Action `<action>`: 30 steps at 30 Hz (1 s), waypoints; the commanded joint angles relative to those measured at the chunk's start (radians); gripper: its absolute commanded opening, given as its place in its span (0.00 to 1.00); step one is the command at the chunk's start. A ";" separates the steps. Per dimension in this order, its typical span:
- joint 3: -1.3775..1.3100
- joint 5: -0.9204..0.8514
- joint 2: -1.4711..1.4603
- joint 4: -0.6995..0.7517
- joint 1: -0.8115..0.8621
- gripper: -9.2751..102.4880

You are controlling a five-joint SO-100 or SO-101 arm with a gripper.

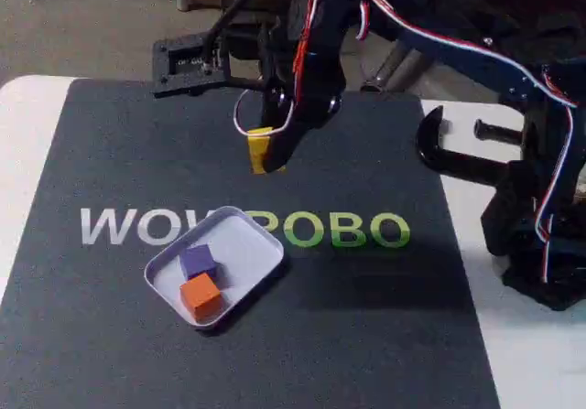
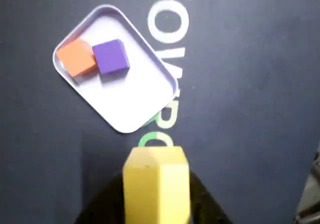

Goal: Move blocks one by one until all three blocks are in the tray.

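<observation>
My gripper (image 1: 265, 144) hangs above the dark mat, shut on the yellow block (image 1: 260, 149), behind the tray in the fixed view. In the wrist view the yellow block (image 2: 156, 184) sits at the bottom edge between the dark fingers of the gripper (image 2: 156, 199). The pale tray (image 1: 245, 242) lies in front of it on the mat, at an angle. A purple block (image 1: 197, 262) and an orange block (image 1: 200, 296) lie side by side inside, touching. The wrist view shows the tray (image 2: 125, 101) at upper left with the purple block (image 2: 111, 56) and orange block (image 2: 76, 57) at its far end.
A dark mat (image 1: 385, 336) with "WOWROBO" lettering covers the white table (image 1: 540, 363). The arm's base and a black clamp (image 1: 449, 148) stand at the right. A black bracket (image 1: 194, 61) on my gripper hangs over the mat's back edge.
</observation>
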 commanded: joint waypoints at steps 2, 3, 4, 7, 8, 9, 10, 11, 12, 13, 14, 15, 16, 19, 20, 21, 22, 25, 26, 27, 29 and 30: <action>-0.003 -0.032 -0.014 -0.017 0.011 0.05; -0.003 -0.041 -0.020 -0.018 0.011 0.05; -0.003 -0.046 -0.026 -0.021 0.011 0.05; -0.003 -0.058 -0.049 -0.032 0.003 0.05; -0.003 -0.058 -0.055 -0.038 0.000 0.05; -0.003 -0.058 -0.060 -0.044 -0.005 0.05; -0.003 -0.058 -0.063 -0.049 -0.009 0.05; -0.003 -0.061 -0.064 -0.049 -0.011 0.05; -0.003 -0.066 -0.066 -0.051 -0.014 0.05; -0.003 -0.071 -0.067 -0.051 -0.017 0.05; -0.003 -0.074 -0.069 -0.051 -0.018 0.05; -0.003 -0.075 -0.069 -0.052 -0.021 0.05; -0.003 -0.075 -0.071 -0.055 -0.025 0.06; -0.003 -0.075 -0.071 -0.066 -0.031 0.09; -0.005 -0.075 -0.071 -0.066 -0.031 0.11; -0.005 -0.077 -0.071 -0.067 -0.031 0.12; -0.005 -0.080 -0.072 -0.067 -0.031 0.13; -0.005 -0.083 -0.074 -0.074 -0.032 0.17; -0.006 -0.083 -0.074 -0.077 -0.032 0.18; -0.008 -0.083 -0.074 -0.078 -0.034 0.20; -0.011 -0.086 -0.074 -0.081 -0.034 0.24; -0.011 -0.089 -0.074 -0.083 -0.032 0.27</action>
